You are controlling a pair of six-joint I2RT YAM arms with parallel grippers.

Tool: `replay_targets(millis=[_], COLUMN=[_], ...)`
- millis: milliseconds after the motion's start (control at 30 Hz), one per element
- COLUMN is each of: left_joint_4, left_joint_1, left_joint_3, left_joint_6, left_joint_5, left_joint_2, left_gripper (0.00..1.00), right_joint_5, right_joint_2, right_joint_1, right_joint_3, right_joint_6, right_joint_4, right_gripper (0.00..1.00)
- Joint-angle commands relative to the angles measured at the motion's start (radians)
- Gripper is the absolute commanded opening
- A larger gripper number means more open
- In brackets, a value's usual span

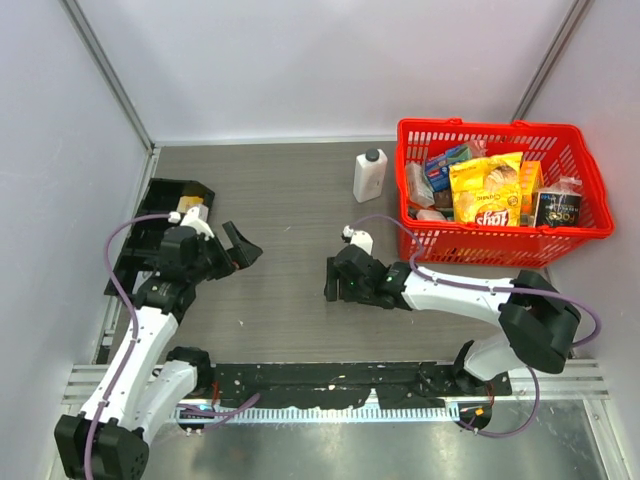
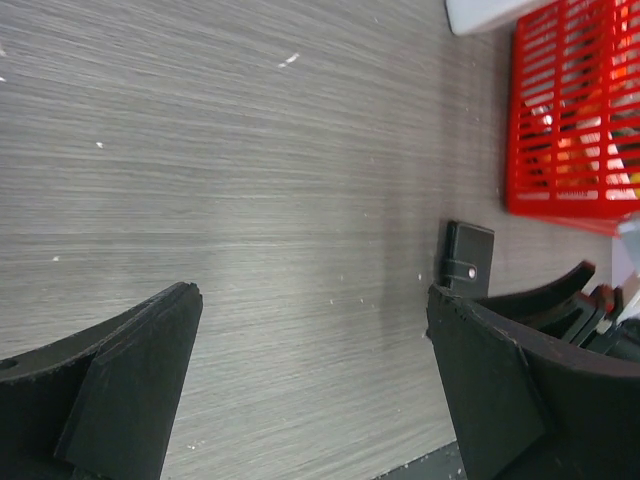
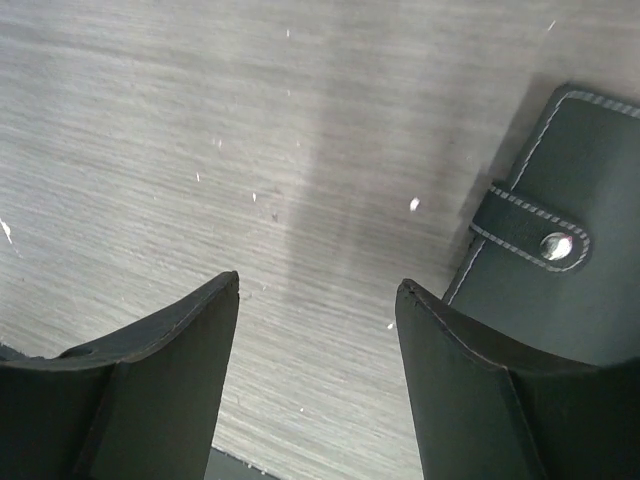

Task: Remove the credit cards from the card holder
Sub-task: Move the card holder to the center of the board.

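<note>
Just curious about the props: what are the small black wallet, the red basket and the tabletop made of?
Card holder: matte black leather or imitation, going by pale edge stitching and a shiny metal snap. Red basket: seemingly moulded plastic, glossy, with lattice walls. Table: probably grey wood-grain laminate, finely streaked; possibly real wood.

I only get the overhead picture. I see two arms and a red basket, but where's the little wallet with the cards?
Observer: The right wrist camera shows the card holder lying on the table, right beside one finger of the right hand.
Operator: Is it open yet?
Observer: No. It is folded shut with its snap tab fastened, and no cards show.
Operator: Is the hand gripping it?
Observer: No. Its jaws stand apart, with only bare table between them.
</note>
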Motion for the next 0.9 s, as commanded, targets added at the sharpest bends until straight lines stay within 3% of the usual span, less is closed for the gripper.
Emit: replay_targets(millis=[0,267,433,700,867], left_joint_4=[0.008,0.051,0.071,0.08,0.086], left_joint_1=[-0.047,-0.1,-0.129,-0.163,-0.176], left_joint_3=[0.052,0.048,0.048,0.037,0.025], left_joint_6=[-0.005,0.008,0.008,-0.006,-0.02], left_joint_5=[0.041,0.029,0.016,0.009,0.003], left_joint_2=[0.009,0.032,0.035,0.012,0.004], left_gripper=[1.0,1.0,1.0,1.0,1.0], right_joint_5=[0.158,0.328,0.427,0.456,0.336], right_joint_2=[-0.051,-0.239,-0.219,-0.191,-0.161], right_joint_1=[-0.001,-0.001,0.0,0.019,0.02], right_joint_3=[0.073,-0.048,-0.079,-0.189,-0.244], right_joint_6=[-0.119,-0.155,-0.146,-0.06,-0.063], right_joint_4=[-0.048,-0.161,-0.209,-0.106,0.035], right_gripper=[0.69,0.7,0.71,0.73,0.74])
